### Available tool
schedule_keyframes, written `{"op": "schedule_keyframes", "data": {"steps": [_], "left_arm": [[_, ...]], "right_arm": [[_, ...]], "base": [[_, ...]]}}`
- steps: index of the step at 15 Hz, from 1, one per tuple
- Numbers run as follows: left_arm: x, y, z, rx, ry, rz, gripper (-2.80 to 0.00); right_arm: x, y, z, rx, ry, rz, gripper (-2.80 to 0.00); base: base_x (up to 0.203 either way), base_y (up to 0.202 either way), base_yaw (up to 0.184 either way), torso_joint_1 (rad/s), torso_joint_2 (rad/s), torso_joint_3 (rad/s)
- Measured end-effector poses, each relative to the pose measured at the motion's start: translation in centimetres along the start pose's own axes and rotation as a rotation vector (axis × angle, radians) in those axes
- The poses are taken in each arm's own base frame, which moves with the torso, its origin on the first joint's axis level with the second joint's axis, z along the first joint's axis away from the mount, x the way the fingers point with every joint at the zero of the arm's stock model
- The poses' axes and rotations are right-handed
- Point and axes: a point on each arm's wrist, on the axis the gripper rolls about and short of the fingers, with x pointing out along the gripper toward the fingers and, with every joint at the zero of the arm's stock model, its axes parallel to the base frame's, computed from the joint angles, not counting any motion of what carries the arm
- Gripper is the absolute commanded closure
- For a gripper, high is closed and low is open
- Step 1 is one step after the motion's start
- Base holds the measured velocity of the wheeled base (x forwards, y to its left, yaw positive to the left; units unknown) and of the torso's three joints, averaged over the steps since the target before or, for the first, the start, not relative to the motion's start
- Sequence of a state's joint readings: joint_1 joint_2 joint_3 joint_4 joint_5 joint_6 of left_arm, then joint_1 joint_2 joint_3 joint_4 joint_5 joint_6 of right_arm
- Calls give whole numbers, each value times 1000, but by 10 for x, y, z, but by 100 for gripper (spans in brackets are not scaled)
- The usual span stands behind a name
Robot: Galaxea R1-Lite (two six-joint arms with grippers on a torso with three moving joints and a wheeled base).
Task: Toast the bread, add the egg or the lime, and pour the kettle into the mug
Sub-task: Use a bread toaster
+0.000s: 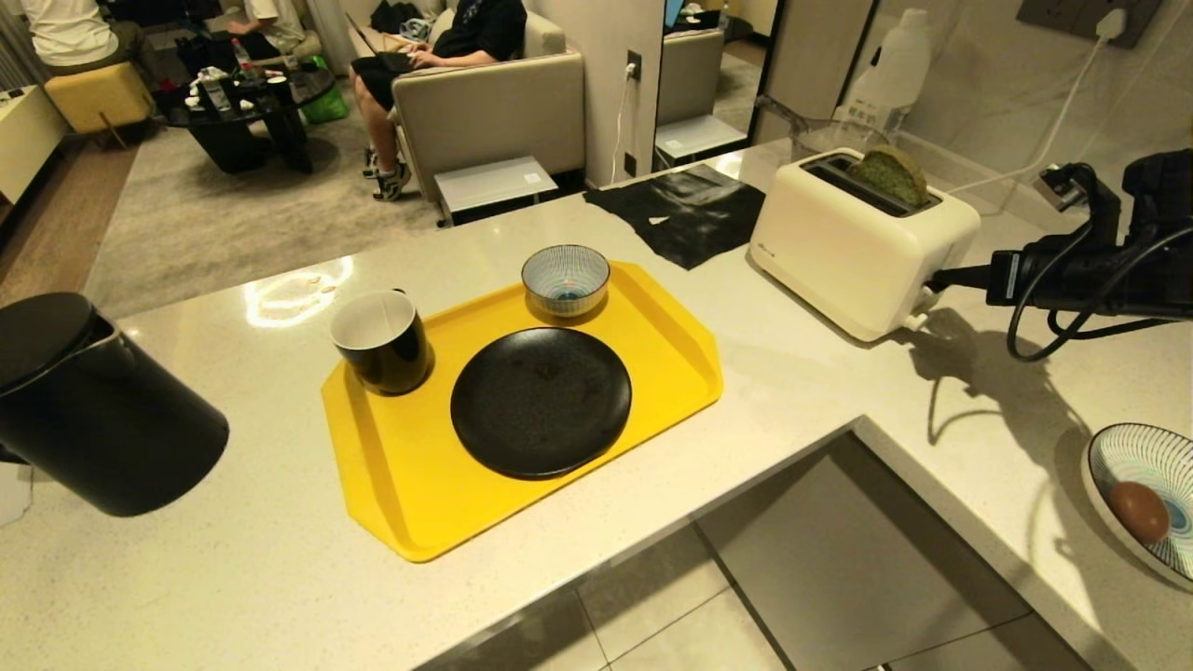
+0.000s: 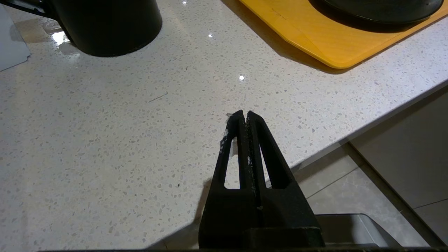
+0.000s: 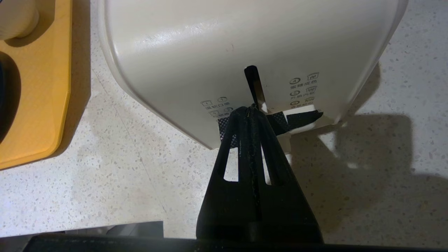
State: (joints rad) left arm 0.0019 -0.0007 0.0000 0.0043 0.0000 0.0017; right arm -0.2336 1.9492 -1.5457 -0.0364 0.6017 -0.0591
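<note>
- Pressing my right gripper [image 3: 252,109], fingers pinched together and holding nothing, on the toaster [image 1: 862,244] lever [image 3: 302,119] at the slot's low end.
- The bread [image 1: 890,174] stands up out of the far slot; if my tips slide off the lever, I judge it won't latch.
- My left gripper [image 2: 244,115], likewise pinched together, hangs over bare counter [image 1: 280,578] by the kettle [image 1: 89,405].
- The mug [image 1: 382,340] waits on the yellow tray [image 1: 410,503]; the egg [image 1: 1138,512] sits in the striped bowl [image 1: 1132,457] near right. Nothing blocks me.

Speckled white bench [image 1: 792,391] glossy under overhead glare; grey-tiled floor [image 1: 671,624] below; beige sofa [image 1: 489,112], grey rug [image 1: 205,233], black coffee table [image 1: 247,116], yellow ottoman [image 1: 98,93] beyond.
</note>
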Motion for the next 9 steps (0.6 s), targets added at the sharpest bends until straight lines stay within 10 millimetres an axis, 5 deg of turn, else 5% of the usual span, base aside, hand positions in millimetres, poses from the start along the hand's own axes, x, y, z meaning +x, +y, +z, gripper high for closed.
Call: {"op": "schedule_keyframes", "data": {"steps": [9], "left_arm": [[0,0,0,0,0,-1,0]], "right_arm": [[-34,10,24,-63,-76,-35,0]], "base": [[0,0,0,0,0,0]]}}
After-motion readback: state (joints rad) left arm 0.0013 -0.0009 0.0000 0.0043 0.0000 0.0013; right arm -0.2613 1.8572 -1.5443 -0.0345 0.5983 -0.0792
